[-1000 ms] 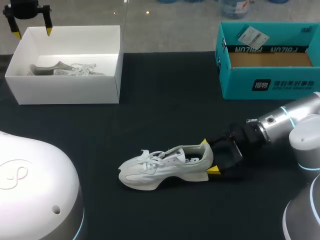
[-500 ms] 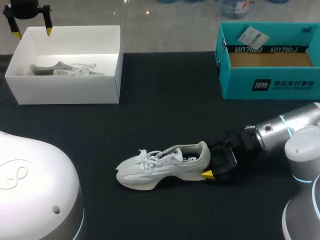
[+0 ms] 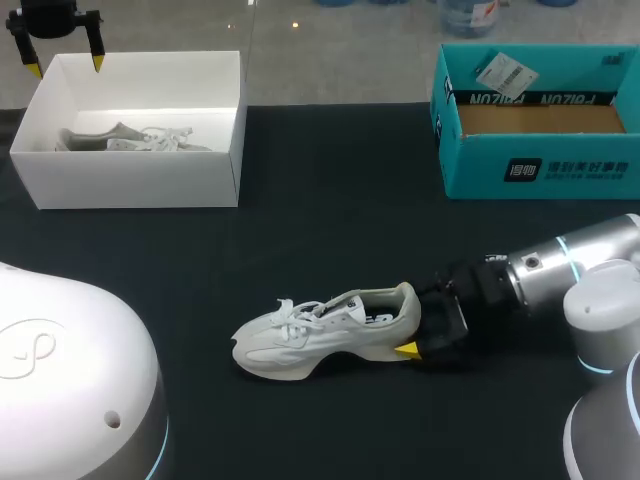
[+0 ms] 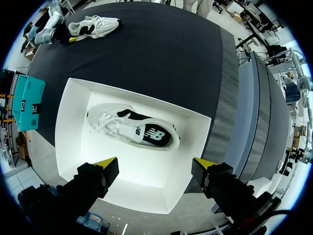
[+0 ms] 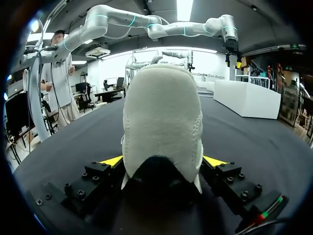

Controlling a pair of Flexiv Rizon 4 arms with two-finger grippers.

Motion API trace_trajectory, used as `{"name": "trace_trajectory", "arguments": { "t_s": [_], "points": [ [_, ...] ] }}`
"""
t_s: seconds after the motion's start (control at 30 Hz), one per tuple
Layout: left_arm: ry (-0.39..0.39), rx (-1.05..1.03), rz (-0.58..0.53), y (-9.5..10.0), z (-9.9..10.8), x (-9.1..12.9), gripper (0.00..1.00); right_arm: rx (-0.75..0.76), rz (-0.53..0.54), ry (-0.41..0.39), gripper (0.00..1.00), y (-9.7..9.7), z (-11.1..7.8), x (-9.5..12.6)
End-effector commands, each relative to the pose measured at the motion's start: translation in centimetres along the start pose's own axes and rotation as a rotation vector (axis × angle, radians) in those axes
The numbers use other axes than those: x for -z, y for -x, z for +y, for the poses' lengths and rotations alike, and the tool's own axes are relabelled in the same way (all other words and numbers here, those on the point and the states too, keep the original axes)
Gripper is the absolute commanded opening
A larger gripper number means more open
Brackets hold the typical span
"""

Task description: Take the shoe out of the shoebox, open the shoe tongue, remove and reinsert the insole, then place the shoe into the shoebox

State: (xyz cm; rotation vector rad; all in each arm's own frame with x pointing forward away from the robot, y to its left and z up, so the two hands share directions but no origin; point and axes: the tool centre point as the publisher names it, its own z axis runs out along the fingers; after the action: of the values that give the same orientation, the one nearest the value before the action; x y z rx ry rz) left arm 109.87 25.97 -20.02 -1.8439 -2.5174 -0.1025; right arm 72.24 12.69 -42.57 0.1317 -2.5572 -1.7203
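The white shoe lies on its sole on the dark bench, toe towards the robot's left. The right tool clasps its heel, one yellow-tipped finger pressed against each side. Well apart, at the far left, the left tool hangs released over a white box, fingers spread, grasping nothing. A second shoe lies on its sole inside that box. A teal shoebox stands at the bench's far right.
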Motion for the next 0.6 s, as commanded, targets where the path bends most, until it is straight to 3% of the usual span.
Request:
{"name": "trace_trajectory", "arguments": {
  "t_s": [0.03, 0.6],
  "points": [
    [0.001, 0.000, 0.001, 0.0, 0.0, 0.0, 1.00, -0.001, -0.018, 0.007, 0.00, 0.0, -0.2, 0.0],
    [0.001, 0.000, 0.001, 0.0, 0.0, 0.0, 1.00, -0.038, -0.168, -0.018, 0.00, -1.0, 0.0, 1.8]
  ]
}}
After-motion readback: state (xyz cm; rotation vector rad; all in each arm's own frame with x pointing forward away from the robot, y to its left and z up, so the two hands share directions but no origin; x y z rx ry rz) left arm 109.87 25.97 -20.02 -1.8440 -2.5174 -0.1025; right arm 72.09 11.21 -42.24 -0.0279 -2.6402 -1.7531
